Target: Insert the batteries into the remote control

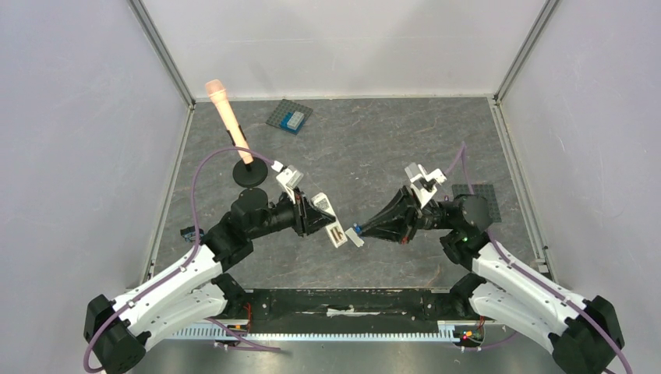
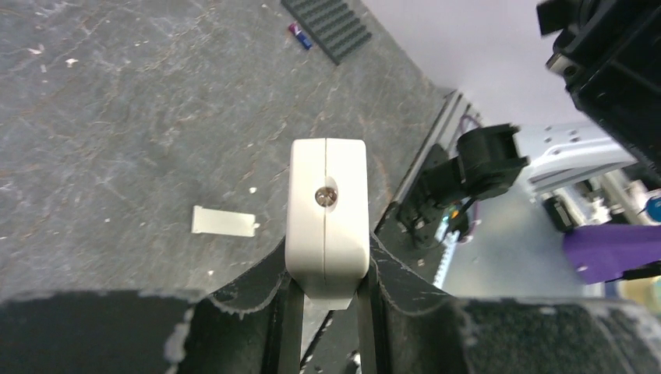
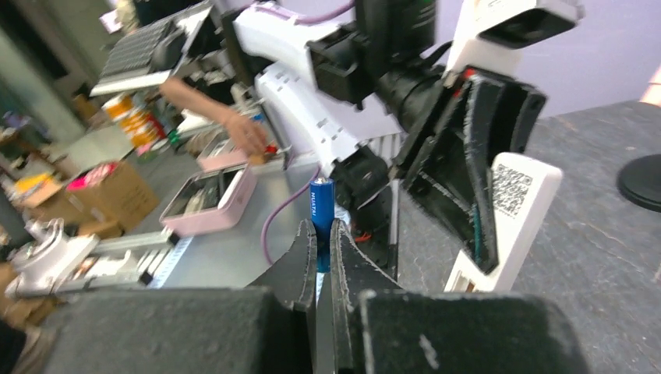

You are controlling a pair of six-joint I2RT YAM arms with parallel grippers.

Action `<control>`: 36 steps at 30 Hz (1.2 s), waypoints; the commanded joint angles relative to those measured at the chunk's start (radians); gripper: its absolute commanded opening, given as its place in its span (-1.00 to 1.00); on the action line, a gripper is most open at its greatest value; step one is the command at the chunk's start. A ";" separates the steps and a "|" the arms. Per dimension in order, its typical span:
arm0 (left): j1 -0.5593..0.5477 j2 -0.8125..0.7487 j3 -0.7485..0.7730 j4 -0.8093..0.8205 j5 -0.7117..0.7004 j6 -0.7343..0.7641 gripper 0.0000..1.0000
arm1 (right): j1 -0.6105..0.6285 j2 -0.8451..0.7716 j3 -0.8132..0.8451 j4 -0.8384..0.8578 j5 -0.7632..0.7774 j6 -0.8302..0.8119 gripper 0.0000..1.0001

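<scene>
My left gripper (image 1: 323,216) is shut on the white remote control (image 1: 335,227) and holds it above the table, its open battery bay facing up. In the left wrist view the remote (image 2: 327,206) is seen end-on between the jaws of that gripper (image 2: 327,274). My right gripper (image 1: 361,229) is shut on one blue battery (image 1: 356,228), its tip just right of the remote's end. In the right wrist view the battery (image 3: 321,214) stands upright in that gripper (image 3: 323,238), left of the remote (image 3: 510,222). The second battery (image 2: 300,35) lies on the table by a dark studded plate.
A short flat white strip (image 2: 224,221) lies on the table under the grippers. A peach stick on a black round stand (image 1: 248,173) is at the back left. A grey studded plate with a light-blue block (image 1: 290,118) is at the back. A dark plate (image 1: 478,195) lies on the right.
</scene>
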 commanded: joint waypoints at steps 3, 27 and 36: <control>0.000 0.015 0.020 0.274 -0.005 -0.264 -0.96 | 0.156 -0.078 0.191 -0.575 0.447 -0.393 -1.00; 0.043 0.075 -0.043 0.588 0.007 -0.688 -0.96 | 0.343 -0.075 0.288 -0.821 0.927 -0.723 -1.00; 0.043 0.072 -0.048 0.617 -0.020 -0.697 -0.96 | 0.344 -0.028 0.317 -0.840 0.852 -0.713 -1.00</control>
